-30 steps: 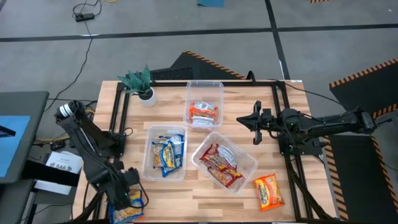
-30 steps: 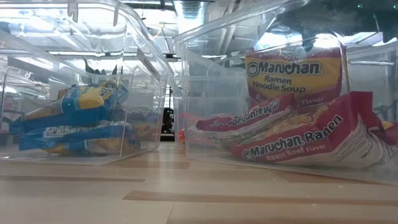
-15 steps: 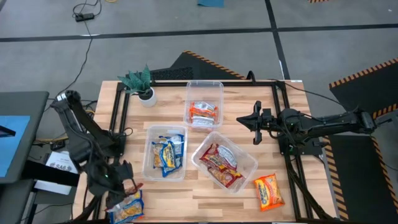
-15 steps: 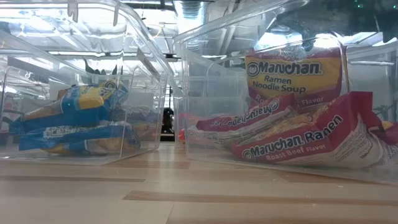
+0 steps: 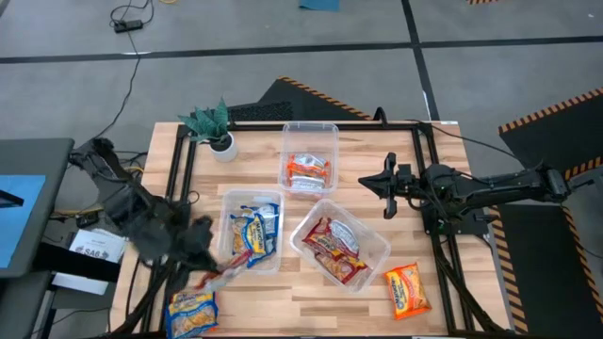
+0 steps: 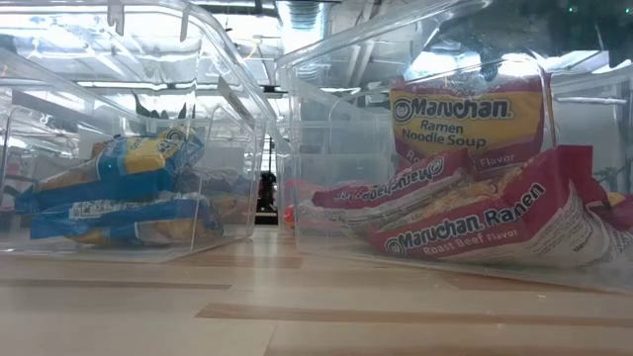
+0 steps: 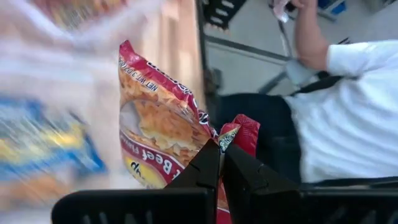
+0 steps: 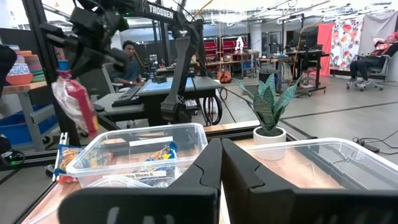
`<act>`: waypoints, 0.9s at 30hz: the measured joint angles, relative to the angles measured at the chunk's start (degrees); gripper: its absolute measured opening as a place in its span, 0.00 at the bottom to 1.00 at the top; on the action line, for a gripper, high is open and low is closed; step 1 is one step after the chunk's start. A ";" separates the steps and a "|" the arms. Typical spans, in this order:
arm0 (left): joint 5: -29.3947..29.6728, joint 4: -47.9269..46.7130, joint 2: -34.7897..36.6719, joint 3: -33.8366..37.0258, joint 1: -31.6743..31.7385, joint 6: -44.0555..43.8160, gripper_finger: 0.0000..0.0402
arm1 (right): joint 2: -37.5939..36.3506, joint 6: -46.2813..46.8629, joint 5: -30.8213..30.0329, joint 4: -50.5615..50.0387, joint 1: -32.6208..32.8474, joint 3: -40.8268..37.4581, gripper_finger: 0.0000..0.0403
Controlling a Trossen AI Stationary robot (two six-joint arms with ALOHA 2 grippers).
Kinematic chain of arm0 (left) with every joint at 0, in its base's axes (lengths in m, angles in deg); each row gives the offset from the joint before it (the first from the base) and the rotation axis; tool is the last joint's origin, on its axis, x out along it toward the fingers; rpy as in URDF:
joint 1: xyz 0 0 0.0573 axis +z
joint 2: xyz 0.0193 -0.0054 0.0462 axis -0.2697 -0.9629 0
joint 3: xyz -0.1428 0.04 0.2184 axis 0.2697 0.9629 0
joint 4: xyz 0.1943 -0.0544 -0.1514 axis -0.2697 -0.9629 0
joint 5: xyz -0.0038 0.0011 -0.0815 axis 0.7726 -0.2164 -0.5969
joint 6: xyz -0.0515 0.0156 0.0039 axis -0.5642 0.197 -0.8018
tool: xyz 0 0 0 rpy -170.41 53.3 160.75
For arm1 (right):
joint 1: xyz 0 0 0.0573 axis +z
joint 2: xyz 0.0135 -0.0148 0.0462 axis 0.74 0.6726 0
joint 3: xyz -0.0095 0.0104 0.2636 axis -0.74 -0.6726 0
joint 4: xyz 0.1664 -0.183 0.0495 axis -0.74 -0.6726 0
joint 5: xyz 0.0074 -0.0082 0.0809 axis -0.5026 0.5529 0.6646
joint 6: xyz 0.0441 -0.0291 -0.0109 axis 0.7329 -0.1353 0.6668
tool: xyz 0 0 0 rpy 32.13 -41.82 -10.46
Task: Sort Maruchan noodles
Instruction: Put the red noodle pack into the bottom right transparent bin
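Observation:
My left gripper [image 5: 207,266] hangs above the table's near left part, shut on a red Maruchan noodle packet [image 5: 222,277]. The right wrist view shows this packet [image 8: 74,104] dangling from it. A blue-and-yellow packet [image 5: 191,312] lies flat at the near left corner and an orange one [image 5: 407,289] at the near right. Three clear bins hold sorted packets: blue [image 5: 251,232], red [image 5: 338,249], orange [image 5: 308,170]. My right gripper [image 5: 375,184] waits shut above the table's right side. My left gripper pinches the red packet's crimped wrapper edge [image 7: 235,132] between its two fingertips [image 7: 208,158], near one corner. The fingers slant down toward the table. The packet hangs below them, tilted and clear of the table.
A small potted plant [image 5: 215,129] stands at the far left corner. Black frame rails [image 5: 179,179] run along the table's left and right sides. A person in a white shirt [image 7: 348,118] sits beyond the table's edge. Bare wood shows between the bins and the near edge.
My left gripper has risen from the packets at the near left corner and swung toward the blue bin, rolling as it went. The red packet has come up with it and now hangs clear; the blue-and-yellow packet stays on the table.

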 joint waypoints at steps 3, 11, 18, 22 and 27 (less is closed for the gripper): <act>-3.30 1.59 -0.60 0.00 6.70 12.20 0.00 | -0.02 0.00 -0.01 0.13 0.00 0.00 0.07; -24.33 16.28 -7.70 0.02 23.79 39.24 0.00 | 0.00 -0.04 -0.01 0.13 0.00 0.00 0.07; -35.77 26.29 -17.51 0.02 34.17 49.67 0.00 | -0.02 -0.02 -0.01 0.08 0.00 0.00 0.07; -42.30 34.19 -23.06 0.04 37.69 52.40 0.00 | -0.01 -0.02 -0.01 0.00 0.00 0.00 0.07; -46.70 39.26 -28.29 0.04 39.87 53.22 0.00 | -0.02 -0.02 -0.01 -0.16 0.00 0.00 0.07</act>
